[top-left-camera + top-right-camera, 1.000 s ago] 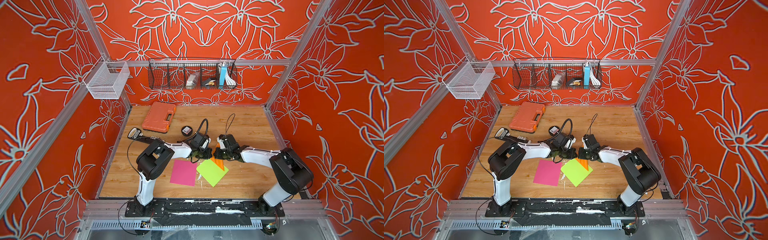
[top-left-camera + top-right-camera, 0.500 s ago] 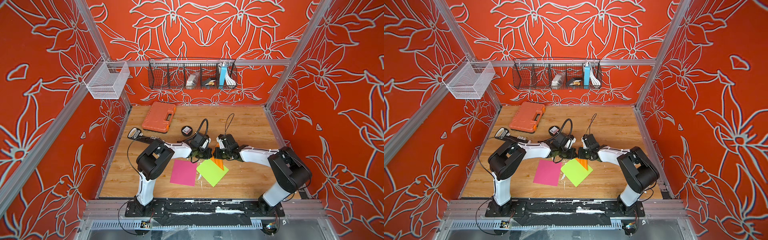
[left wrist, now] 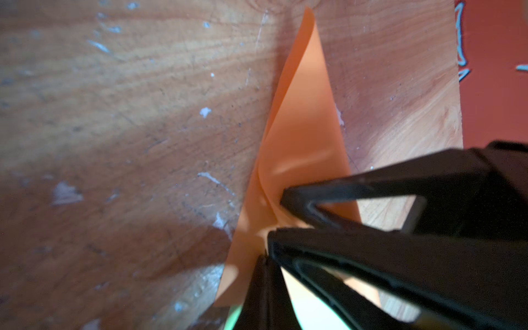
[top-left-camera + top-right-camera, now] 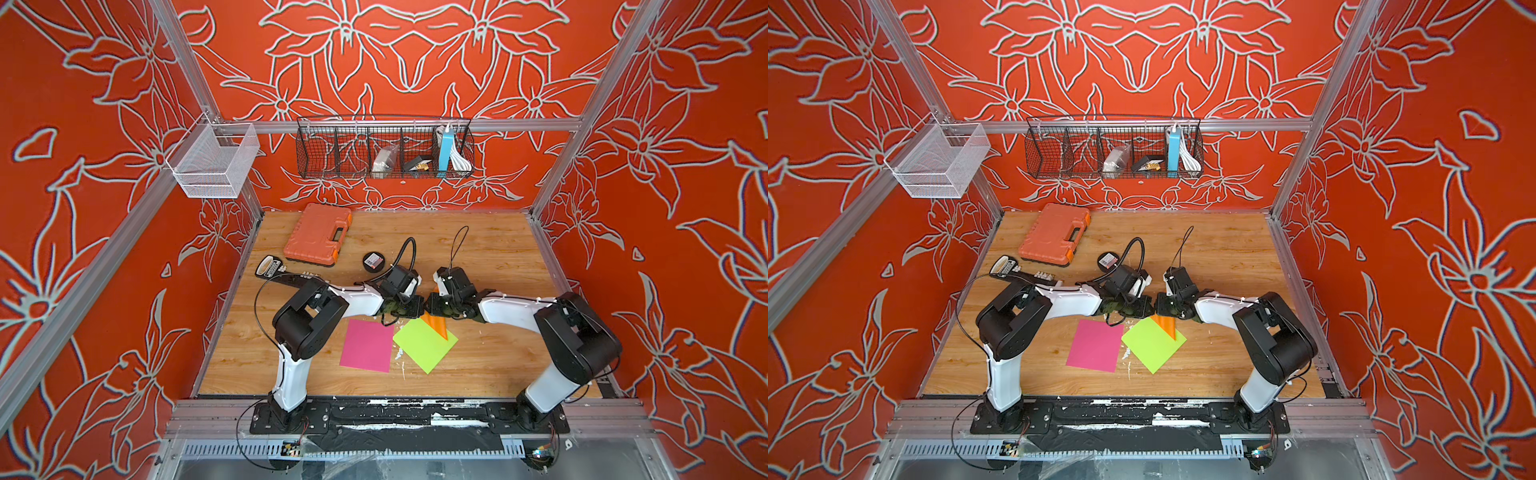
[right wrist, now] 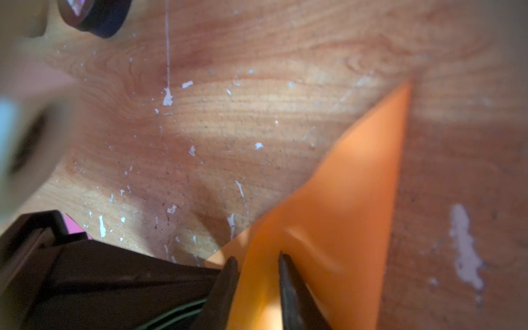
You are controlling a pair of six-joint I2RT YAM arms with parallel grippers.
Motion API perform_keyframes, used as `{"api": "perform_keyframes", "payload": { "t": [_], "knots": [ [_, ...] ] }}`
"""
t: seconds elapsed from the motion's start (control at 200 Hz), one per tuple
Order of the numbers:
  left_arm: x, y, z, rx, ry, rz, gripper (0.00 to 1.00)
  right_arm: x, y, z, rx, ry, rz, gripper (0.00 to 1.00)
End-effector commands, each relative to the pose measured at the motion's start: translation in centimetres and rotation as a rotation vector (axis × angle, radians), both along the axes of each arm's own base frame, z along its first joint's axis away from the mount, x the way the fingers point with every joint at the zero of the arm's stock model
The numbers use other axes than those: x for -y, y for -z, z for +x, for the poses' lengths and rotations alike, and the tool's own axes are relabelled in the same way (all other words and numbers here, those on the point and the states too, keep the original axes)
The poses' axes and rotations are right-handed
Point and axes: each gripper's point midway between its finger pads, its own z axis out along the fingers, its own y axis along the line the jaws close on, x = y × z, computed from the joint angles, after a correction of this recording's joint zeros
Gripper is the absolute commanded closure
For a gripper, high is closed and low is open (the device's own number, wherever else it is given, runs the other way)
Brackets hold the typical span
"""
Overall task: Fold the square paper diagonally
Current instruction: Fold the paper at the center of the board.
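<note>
Slippage is the main worry. Starting from the left, the pink sheet [image 4: 366,345] lies flat and uninvolved on the wooden tabletop [image 4: 478,257]. Just past its far corner the left gripper [image 3: 264,258] is pinched tight on the orange paper [image 4: 436,326]. That paper stands up off the board at mid-table, part folded, with its tip overlapping an edge of the lime-green sheet [image 4: 424,347]. Further right, the right gripper [image 5: 257,258] has its fingers parted, and the orange layers sit loose between them, unclamped. With a single pinch holding it, I judge the springy sheet could swing, or its two layers could slide apart. The corners would then miss and the crease would run off the diagonal. A drag could also shift the green sheet beneath. The paper looks thin, smooth and slightly translucent, bowed in a soft curl rather than sharply creased, and it tapers to a point. The tabletop is matt woodgrain, scuffed and flecked with white.
</note>
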Motion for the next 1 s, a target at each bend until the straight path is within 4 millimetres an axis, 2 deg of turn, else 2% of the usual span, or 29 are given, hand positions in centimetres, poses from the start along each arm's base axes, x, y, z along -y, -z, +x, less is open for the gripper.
{"api": "perform_keyframes", "payload": {
  "t": [0.0,0.15,0.425,0.681,0.996],
  "knots": [
    [-0.5,1.0,-0.6,-0.026,-0.005,0.041,1.0,-0.1,1.0,-0.7,-0.041,-0.01,-0.016,0.62],
    [-0.5,1.1,-0.5,-0.034,-0.007,0.041,1.0,0.1,0.9,-1.0,-0.045,-0.005,-0.014,0.52],
    [-0.7,1.2,-0.4,-0.03,-0.018,0.056,1.0,0.3,1.0,-1.2,-0.058,0.009,-0.018,0.44],
    [-2.7,1.1,0.3,0.012,-0.08,0.142,1.0,0.4,1.5,-1.4,-0.078,0.015,-0.024,0.44],
    [-3.6,0.5,0.6,0.045,-0.101,0.184,1.0,0.6,1.8,-1.5,-0.093,0.017,-0.038,0.4]
  ]
}}
